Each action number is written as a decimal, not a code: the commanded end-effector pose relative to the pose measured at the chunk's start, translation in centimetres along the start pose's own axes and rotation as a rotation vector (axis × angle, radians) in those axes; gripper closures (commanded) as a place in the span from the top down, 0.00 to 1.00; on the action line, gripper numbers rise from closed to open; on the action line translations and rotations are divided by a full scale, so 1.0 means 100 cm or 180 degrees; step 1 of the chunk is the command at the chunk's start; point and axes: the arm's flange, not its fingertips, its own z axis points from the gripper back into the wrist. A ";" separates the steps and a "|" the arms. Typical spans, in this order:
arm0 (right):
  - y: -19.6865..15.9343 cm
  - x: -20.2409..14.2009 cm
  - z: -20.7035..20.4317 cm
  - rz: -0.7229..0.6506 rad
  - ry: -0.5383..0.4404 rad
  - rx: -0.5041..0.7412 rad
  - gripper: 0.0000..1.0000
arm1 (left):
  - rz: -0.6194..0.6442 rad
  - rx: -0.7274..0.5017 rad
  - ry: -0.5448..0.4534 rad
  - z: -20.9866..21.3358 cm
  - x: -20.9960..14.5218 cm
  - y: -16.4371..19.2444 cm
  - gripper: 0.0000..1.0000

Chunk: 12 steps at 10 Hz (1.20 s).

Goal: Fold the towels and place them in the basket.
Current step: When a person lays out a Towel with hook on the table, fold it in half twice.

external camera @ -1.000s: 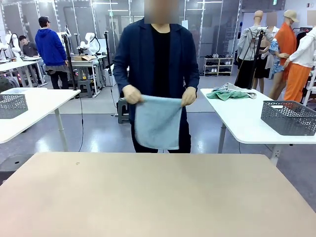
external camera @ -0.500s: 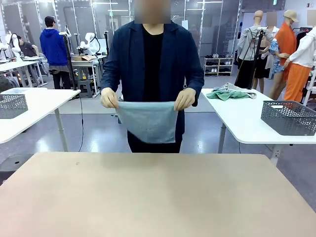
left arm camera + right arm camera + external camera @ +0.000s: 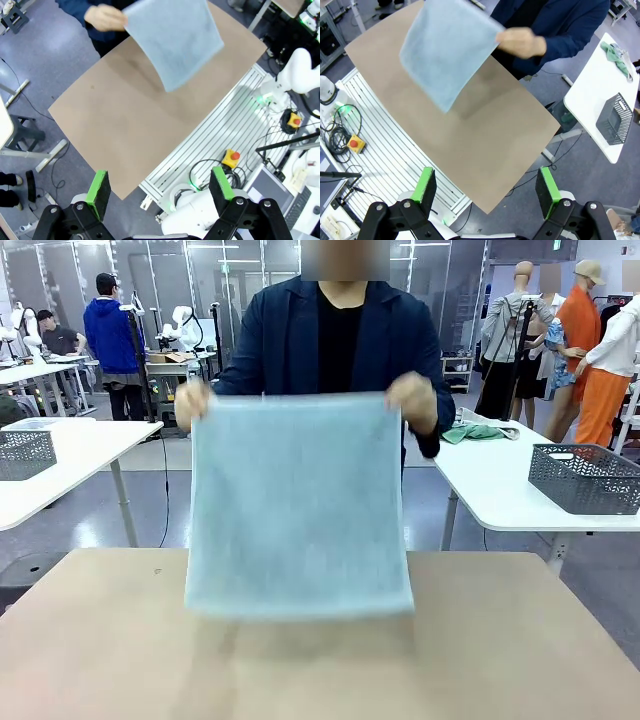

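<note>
A person at the far side holds a grey-blue towel spread flat by its two top corners, hanging over the tan table. The same towel shows in the left wrist view and again in the right wrist view, above the tabletop. My left gripper stands open high above the table's near edge, nothing between its green pads. My right gripper is open too, also high and clear of the cloth. A dark grey mesh basket sits on the white side table at right, with more towels heaped on that table.
A second grey basket stands on a white table at left. The side table with its basket lies beyond the tan table's corner. Cables and a yellow stop button lie on the slatted base by the table's near edge.
The person has raised the towel from waist height and swung it forward over the table, spreading it fully. Both grippers have stayed open.
</note>
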 end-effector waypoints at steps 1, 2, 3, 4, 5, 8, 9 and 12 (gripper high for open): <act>0.000 0.000 0.000 0.0041 -0.0028 0.0026 1.00 | -0.0069 -0.0029 0.0002 -0.002 0.001 -0.001 1.00; 0.000 0.000 0.000 0.0041 -0.0028 0.0026 1.00 | -0.0069 -0.0029 0.0002 -0.002 0.001 -0.001 1.00; 0.000 0.000 0.000 0.0041 -0.0028 0.0026 1.00 | -0.0069 -0.0029 0.0002 -0.002 0.001 -0.001 1.00; 0.000 0.000 0.000 0.0041 -0.0028 0.0026 1.00 | -0.0069 -0.0029 0.0002 -0.002 0.001 -0.001 1.00; 0.000 0.000 0.000 0.0041 -0.0028 0.0026 1.00 | -0.0069 -0.0029 0.0002 -0.002 0.001 -0.001 1.00; 0.000 0.000 0.000 0.0041 -0.0028 0.0026 1.00 | -0.0069 -0.0029 0.0002 -0.002 0.001 -0.001 1.00; 0.000 0.000 0.000 0.0041 -0.0028 0.0026 1.00 | -0.0069 -0.0029 0.0002 -0.002 0.001 -0.001 1.00; 0.000 0.000 0.000 0.0041 -0.0028 0.0026 1.00 | -0.0069 -0.0029 0.0002 -0.002 0.001 -0.001 1.00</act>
